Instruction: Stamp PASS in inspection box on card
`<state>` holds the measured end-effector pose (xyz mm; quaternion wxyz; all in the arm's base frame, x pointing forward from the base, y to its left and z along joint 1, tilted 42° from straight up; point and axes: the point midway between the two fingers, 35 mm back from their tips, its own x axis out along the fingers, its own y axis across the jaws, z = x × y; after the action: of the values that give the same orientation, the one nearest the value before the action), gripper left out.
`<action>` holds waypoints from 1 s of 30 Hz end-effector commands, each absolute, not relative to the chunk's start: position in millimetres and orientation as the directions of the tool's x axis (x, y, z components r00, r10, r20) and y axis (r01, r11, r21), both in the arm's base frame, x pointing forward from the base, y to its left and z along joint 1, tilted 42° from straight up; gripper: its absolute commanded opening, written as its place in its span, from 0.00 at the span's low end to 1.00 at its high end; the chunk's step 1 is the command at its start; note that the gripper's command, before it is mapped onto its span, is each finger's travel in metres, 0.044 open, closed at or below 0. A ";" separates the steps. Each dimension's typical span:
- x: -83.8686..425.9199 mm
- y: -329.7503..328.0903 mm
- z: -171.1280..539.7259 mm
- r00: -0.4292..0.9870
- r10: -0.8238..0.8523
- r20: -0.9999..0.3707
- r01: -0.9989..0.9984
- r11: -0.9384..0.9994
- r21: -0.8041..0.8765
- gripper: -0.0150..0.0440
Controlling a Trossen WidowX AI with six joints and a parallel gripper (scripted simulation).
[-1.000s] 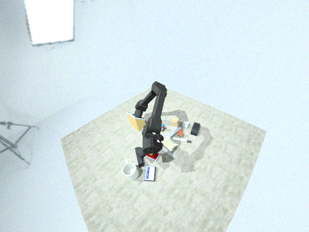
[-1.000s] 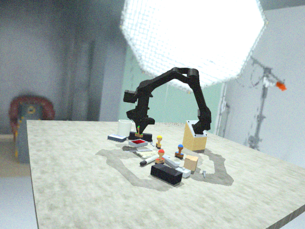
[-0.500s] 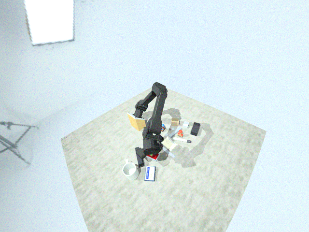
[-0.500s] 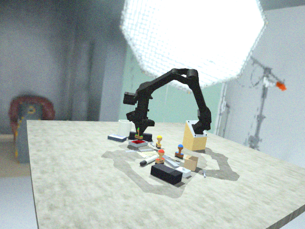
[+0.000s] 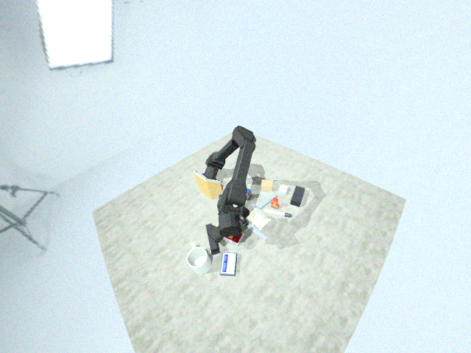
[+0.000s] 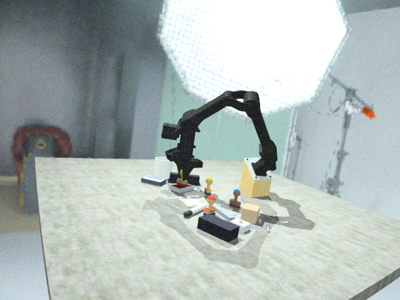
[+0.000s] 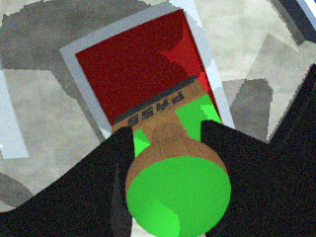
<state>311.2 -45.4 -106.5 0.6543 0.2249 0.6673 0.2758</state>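
Note:
My gripper is shut on the PASS stamp, a wooden stamp with a green-topped knob, held about upright with its label showing in the wrist view. The stamp base is over the near part of the red ink pad, at or very close to its surface; contact cannot be told. The pad sits in a light grey tray. The cream card lies beside the pad, between light strips; its box and any print cannot be made out.
A white mug, a blue-white box and a dark block stand near the pad. Yellow, blue and red stamps, a marker and a black block stand around the card.

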 end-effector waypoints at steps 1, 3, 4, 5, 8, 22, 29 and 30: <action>310.4 -44.3 -107.6 -0.042 0.664 -0.746 -0.055 0.744 0.666 0.25; 310.4 -44.2 -107.8 -0.042 0.664 -0.746 -0.056 0.744 0.666 0.25; 310.4 -44.0 -108.0 -0.042 0.664 -0.746 -0.058 0.744 0.666 0.25; 310.4 -43.7 -108.2 -0.042 0.664 -0.746 -0.060 0.744 0.666 0.25; 310.4 -43.5 -108.5 -0.042 0.664 -0.746 -0.062 0.744 0.666 0.25; 310.2 -41.6 -110.6 -0.042 0.664 -0.746 -0.062 0.744 0.666 0.25; 310.2 -40.9 -111.4 -0.042 0.664 -0.746 -0.062 0.744 0.666 0.25; 310.2 -40.9 -111.4 -0.042 0.664 -0.746 -0.062 0.744 0.666 0.25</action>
<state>309.9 -42.1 -110.3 0.6540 0.2240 0.6672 0.2775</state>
